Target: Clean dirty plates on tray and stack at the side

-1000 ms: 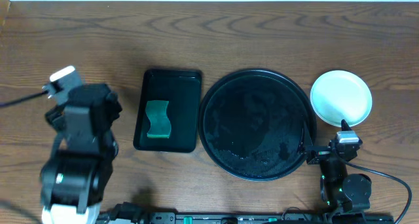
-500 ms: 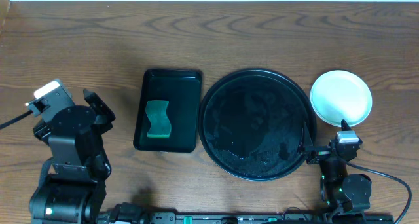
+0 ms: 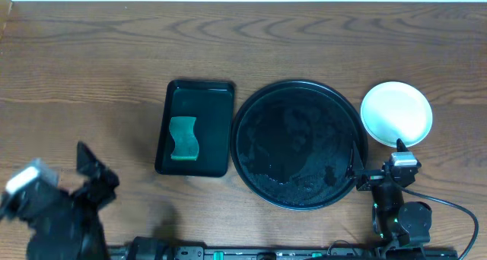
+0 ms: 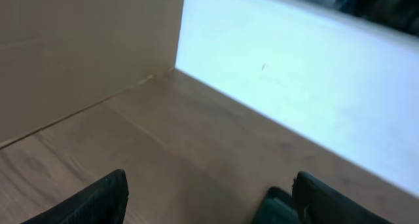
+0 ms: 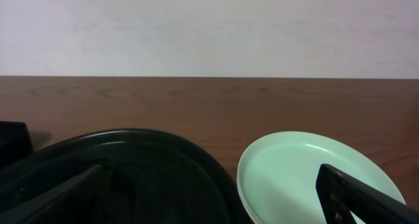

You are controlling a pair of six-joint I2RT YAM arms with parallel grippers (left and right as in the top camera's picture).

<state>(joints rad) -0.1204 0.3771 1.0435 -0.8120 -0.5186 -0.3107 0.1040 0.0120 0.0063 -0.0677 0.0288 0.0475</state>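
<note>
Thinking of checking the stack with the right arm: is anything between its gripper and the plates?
Nothing visible does. The open right gripper sits right before the plates, with only the tray beside them on the left.

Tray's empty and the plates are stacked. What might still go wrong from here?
The right arm's open jaws sit close to the plate stack and the rim of the round tray; a careless move might knock either. The stack stands right beside the tray, so shifting the tray may nudge it.
</note>
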